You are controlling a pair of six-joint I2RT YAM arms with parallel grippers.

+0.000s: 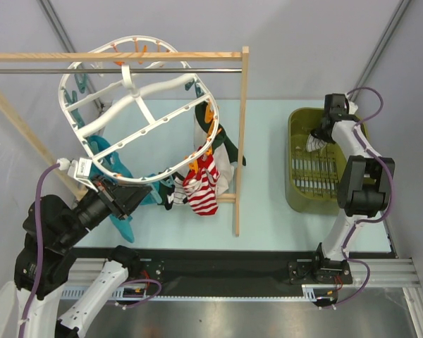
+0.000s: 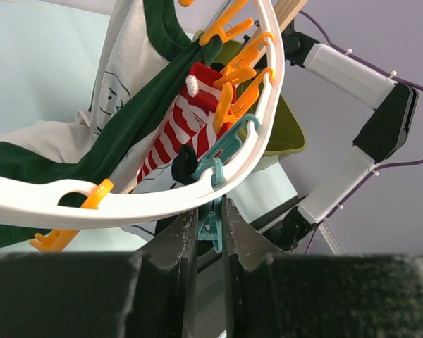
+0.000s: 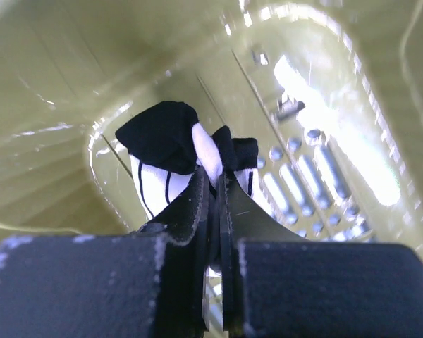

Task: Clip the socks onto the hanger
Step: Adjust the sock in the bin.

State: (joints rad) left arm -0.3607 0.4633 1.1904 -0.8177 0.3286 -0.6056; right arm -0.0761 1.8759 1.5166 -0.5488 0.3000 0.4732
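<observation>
Inside the basket (image 3: 56, 84), right gripper (image 3: 213, 182) pinches a black-toed sock (image 3: 162, 137); its jaws nearly touch. Left gripper (image 2: 210, 208) clamps a teal clip (image 2: 211, 229) under the hanger (image 2: 127, 204) rim.

Light: bright, even, diffuse; shadows faint. Inside olive-green slotted plastic basket (image 3: 56, 70): white glare across floor and right wall; walls blurred; dark foreground below it soft.

red-striped sock (image 1: 203, 193) hangs from the white hanger (image 1: 132, 89).
</observation>
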